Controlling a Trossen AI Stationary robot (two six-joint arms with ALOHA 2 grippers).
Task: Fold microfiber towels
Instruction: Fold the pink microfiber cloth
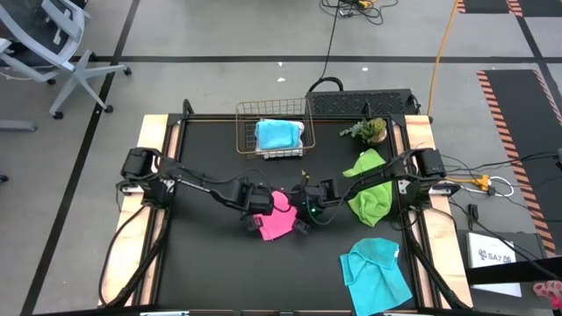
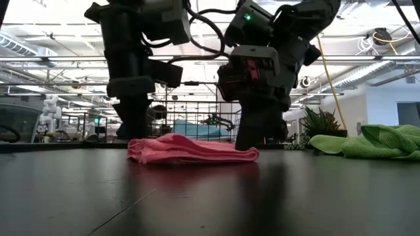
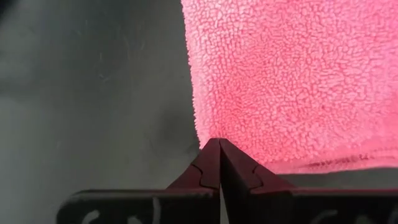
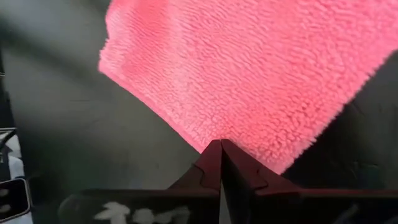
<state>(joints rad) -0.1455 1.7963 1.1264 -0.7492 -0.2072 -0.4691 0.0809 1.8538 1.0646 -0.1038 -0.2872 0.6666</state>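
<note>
Cyan towel, nearest: a cyan-blue towel [image 1: 376, 272] lies crumpled on the black table [image 1: 211, 272] at its near right corner, well apart from both arms.
Pink towel: the pink towel [image 1: 277, 218] lies low and rumpled at the table's middle, between the two grippers; the low view shows it flat on the surface [image 2: 190, 151].
Left gripper: the left gripper [image 1: 252, 219] is down at the pink towel's left edge; in its wrist view the fingers [image 3: 205, 171] meet tip to tip at the cloth's border, with no cloth between them.
Right gripper: the right gripper [image 1: 303, 219] is down at the towel's right edge; its fingers [image 4: 208, 165] are likewise pressed together at a corner of the pink cloth, only touching it.
Green towel: a lime green towel [image 1: 371, 191] lies bunched beside the right arm, toward the right side.
Basket: a copper wire basket [image 1: 248, 132] stands at the far edge, holding a second cyan-blue towel [image 1: 277, 133] atop a white-grey one [image 1: 301, 132].
Plant: a small green plant [image 1: 369, 131] stands right of the basket.
Room: grey floor, an office chair [image 1: 48, 44] far left, cables [image 1: 443, 53] behind the table.
</note>
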